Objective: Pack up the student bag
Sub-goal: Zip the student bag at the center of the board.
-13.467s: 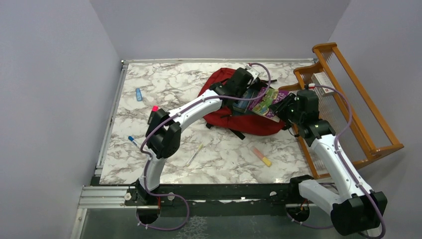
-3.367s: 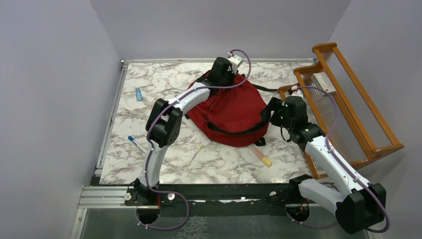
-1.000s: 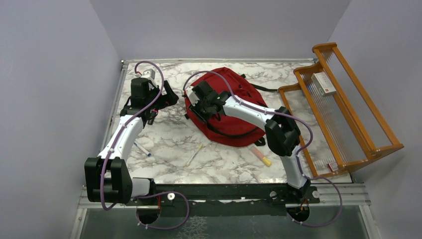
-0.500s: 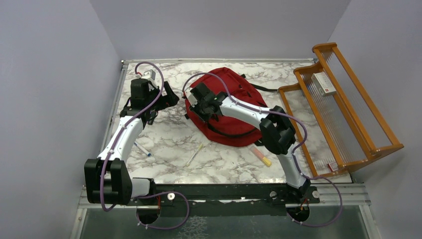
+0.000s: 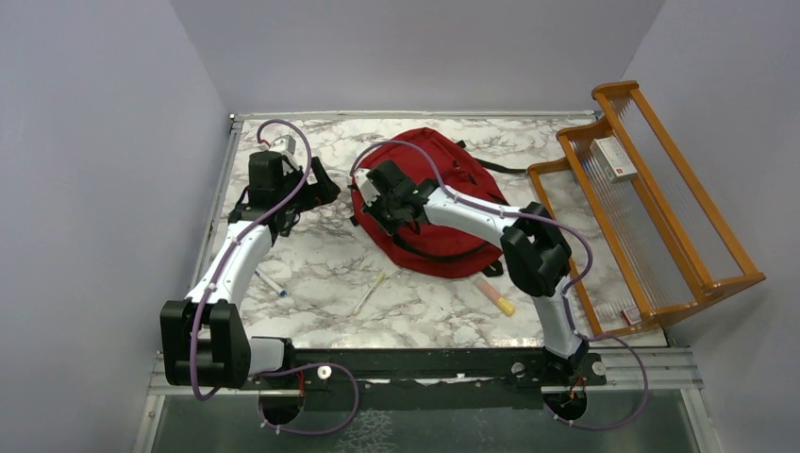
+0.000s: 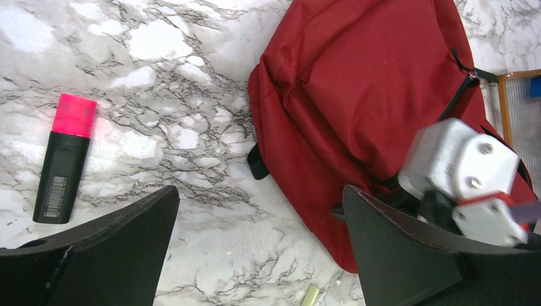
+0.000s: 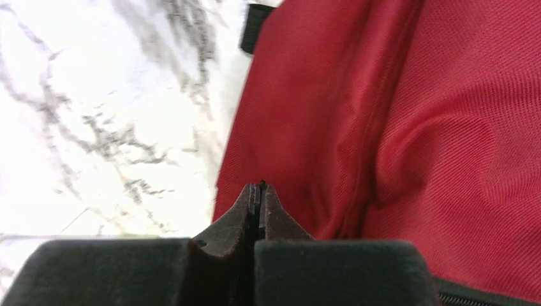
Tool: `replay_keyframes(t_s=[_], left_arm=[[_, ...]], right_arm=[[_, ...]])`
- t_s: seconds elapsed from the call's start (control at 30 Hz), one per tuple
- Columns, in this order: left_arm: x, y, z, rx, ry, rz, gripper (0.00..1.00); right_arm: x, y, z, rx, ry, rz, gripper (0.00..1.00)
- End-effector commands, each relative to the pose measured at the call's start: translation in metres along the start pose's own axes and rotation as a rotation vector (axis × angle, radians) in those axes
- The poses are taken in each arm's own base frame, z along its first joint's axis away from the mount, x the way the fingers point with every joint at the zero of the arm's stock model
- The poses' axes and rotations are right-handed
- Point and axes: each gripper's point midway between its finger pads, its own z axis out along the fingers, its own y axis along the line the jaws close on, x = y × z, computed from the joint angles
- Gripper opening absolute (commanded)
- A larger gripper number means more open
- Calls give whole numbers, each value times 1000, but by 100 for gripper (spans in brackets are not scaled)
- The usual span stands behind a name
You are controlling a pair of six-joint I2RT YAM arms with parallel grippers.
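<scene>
Inspecting the student bag and both grippers

The student bag (image 5: 453, 175) lies flat on the marble table (image 5: 425, 307), toward the far side and right of centre, its red fabric facing up. One black strap (image 5: 498, 168) trails from it toward the wooden rack (image 5: 660, 217) at the table's right edge.

Right gripper (image 7: 260, 191): clenched, the two fingertips pressed together. It sits low over the bag's left border, where the red fabric meets the marble. Whether any fabric is pinched between the tips cannot be told.

Left gripper (image 6: 260, 191): released, jaws spread wide. It hovers above bare marble just left of the bag, touching nothing.

Loose items on the table: a black marker with a pink cap (image 6: 64, 159) lies left of the bag, apart from it. An orange and yellow marker (image 5: 495, 296) lies just beside the bag's near edge. A thin pale pen (image 5: 369, 292) lies near the table's middle.
</scene>
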Motion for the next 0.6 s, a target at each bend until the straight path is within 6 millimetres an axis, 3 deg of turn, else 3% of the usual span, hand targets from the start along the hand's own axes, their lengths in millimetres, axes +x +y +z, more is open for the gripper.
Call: replay_keyframes(t_s=[0.0, 0.23, 0.4, 0.57], left_arm=[[-7, -13, -7, 74, -31, 33, 99], [-1, -25, -8, 146, -35, -22, 99], [17, -30, 0, 178, 29, -107, 99], [43, -50, 12, 208, 90, -170, 97]], right_arm=[[-52, 30, -42, -155, -215, 6, 0], [-65, 48, -66, -270, -307, 10, 1], [-60, 56, -76, -350, -340, -2, 1], [-54, 61, -82, -407, -390, -32, 1]])
